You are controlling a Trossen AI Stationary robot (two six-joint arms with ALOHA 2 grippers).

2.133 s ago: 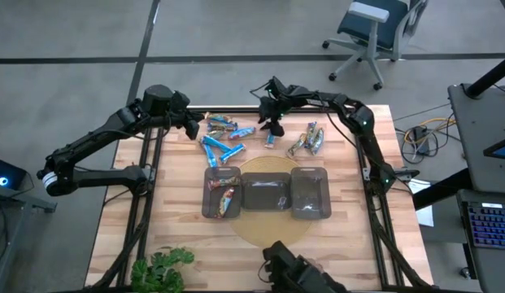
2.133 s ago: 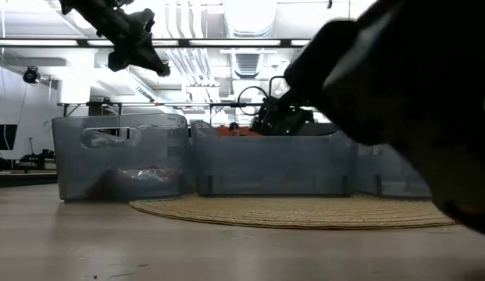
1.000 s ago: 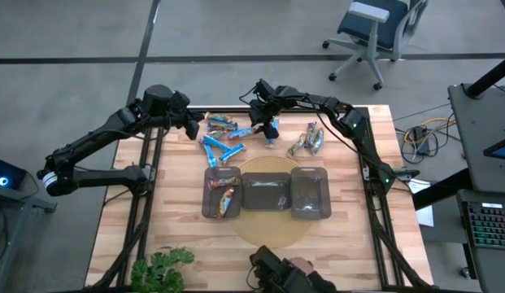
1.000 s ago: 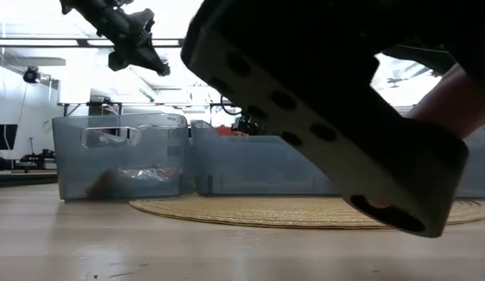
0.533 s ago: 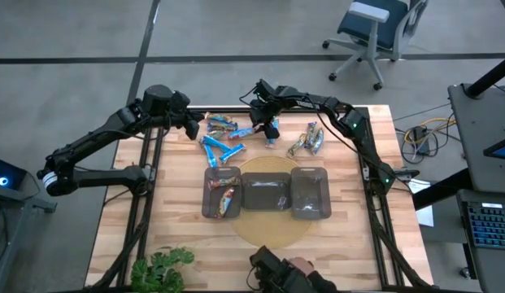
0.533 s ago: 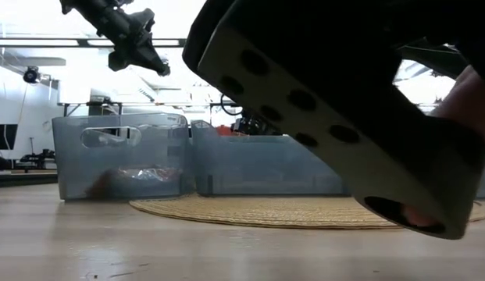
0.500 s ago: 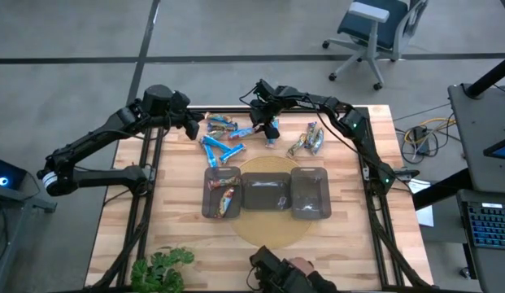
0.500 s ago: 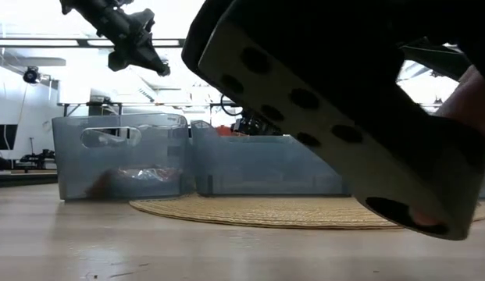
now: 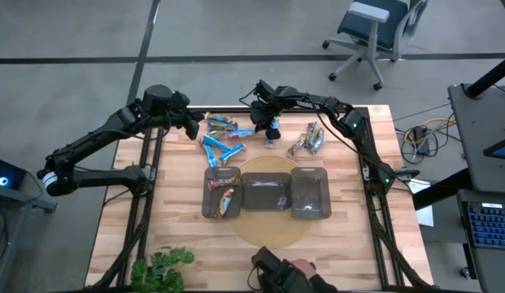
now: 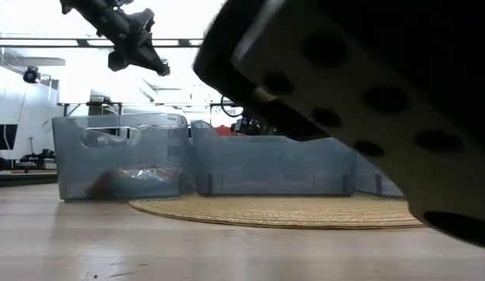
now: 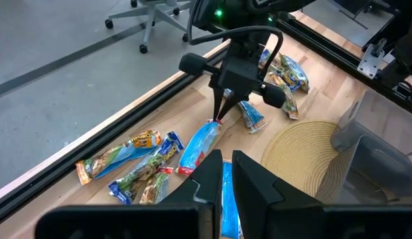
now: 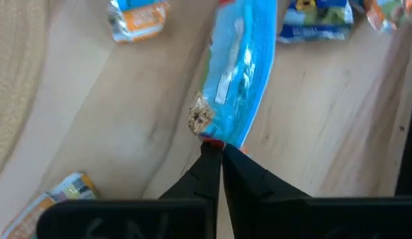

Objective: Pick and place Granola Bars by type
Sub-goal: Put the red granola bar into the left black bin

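Pinching the red-tipped end of a blue bar (image 12: 240,73) on the far middle of the table (image 9: 114,236), the right hand (image 12: 214,151) is fully closed; opening again near the table seems next.

Robotics lab / test bay, we'd say — not a home or shop.

We see a bare grey concrete floor (image 9: 65,41) all around a wooden table (image 9: 114,220) boxed in by a black rail frame (image 9: 146,203). Rolling office chair (image 9: 374,28) upper right of the high view, keyboard (image 9: 489,224) at lower right, cables (image 9: 419,134) on the floor at right. Low view shows exposed ceiling ducts (image 10: 250,23) upper centre.
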